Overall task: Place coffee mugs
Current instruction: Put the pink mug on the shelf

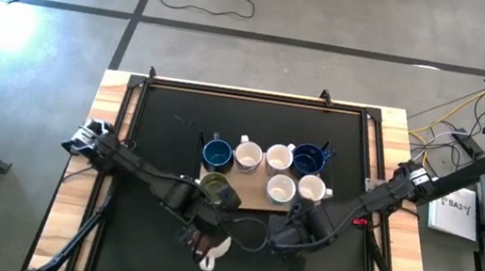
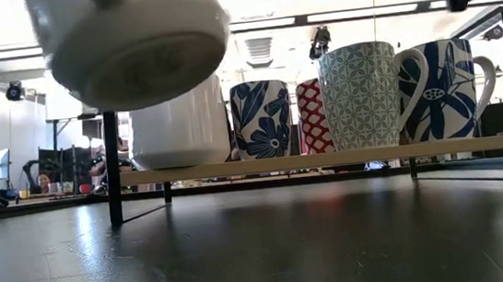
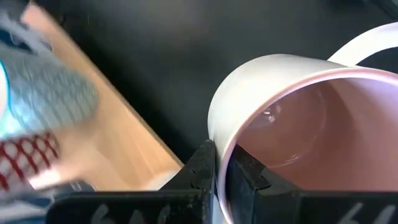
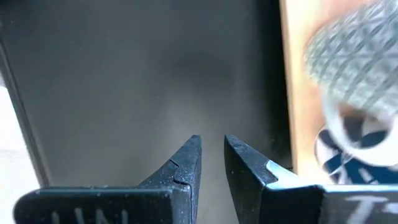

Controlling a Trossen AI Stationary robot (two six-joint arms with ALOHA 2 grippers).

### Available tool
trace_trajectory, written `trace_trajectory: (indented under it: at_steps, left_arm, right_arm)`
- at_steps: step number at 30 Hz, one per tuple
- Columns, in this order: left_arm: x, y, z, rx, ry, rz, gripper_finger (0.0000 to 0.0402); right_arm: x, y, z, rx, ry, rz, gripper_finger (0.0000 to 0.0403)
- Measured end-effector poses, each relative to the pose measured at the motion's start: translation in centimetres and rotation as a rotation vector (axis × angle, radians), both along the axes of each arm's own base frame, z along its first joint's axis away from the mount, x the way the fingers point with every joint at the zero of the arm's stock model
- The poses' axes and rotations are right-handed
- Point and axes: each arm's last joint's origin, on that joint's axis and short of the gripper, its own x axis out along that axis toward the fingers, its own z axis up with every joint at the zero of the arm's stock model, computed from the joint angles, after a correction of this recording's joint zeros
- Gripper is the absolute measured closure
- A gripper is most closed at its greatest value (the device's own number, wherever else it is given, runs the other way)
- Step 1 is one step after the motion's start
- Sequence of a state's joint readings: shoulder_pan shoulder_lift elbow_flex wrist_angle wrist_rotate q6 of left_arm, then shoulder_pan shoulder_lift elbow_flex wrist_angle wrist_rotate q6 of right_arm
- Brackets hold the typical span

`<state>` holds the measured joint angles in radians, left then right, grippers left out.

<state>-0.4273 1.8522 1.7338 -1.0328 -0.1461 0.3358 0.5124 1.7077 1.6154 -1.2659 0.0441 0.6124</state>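
- One white ceramic mug with a pale pink inside (image 3: 298, 124) sits in the left end effector (image 3: 222, 180), whose two dark fingers (image 3: 200, 171) are pinched together on the mug's rim wall, one outside and one inside.
- We see that held mug in the high view (image 1: 212, 250) at the near edge of the black desk (image 1: 157, 133), in front of the board; in the low view it hangs tilted above the desk top, its round base (image 2: 136, 50) turned toward the camera.
- Its curved white handle (image 3: 367, 43) points away from the clamped side.
- Six other mugs stand on the flat light wooden board (image 1: 253, 199) beyond the left end effector: a dark blue-lined mug (image 1: 217, 155), a cream mug (image 1: 248, 156), a white mug (image 1: 278, 158), a navy mug (image 1: 308, 156), and two more white mugs (image 1: 280, 189) and (image 1: 311, 188) in the nearer row.
- We also make out an olive-green mug (image 1: 213, 185) at the board's left corner, just beside the left arm.
- From the low view the board mugs show patterns: blue flowers on white (image 2: 261, 119), red lattice (image 2: 310, 117), grey-green geometric (image 2: 359, 95), and large navy leaves (image 2: 438, 91).
- The right end effector (image 4: 211, 152) hovers over bare desk near the board's front edge, its fingers slightly apart and clamped on nothing.
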Motion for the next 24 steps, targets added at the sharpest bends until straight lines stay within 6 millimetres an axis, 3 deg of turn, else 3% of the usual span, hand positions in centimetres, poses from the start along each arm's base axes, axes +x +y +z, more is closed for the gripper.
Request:
trace_trajectory:
  at_steps: [6, 24]
  left_arm:
    - [1.5, 2.0, 0.2, 0.029, -0.032, -0.005, 0.0399]
    - [4.6, 7.6, -0.7, 0.084, -0.110, -0.005, 0.0399]
  right_arm:
    - [-0.8, 1.4, 0.0, -0.001, -0.002, -0.001, 0.0344]
    - [-0.8, 1.2, 0.0, -0.022, -0.006, -0.002, 0.0344]
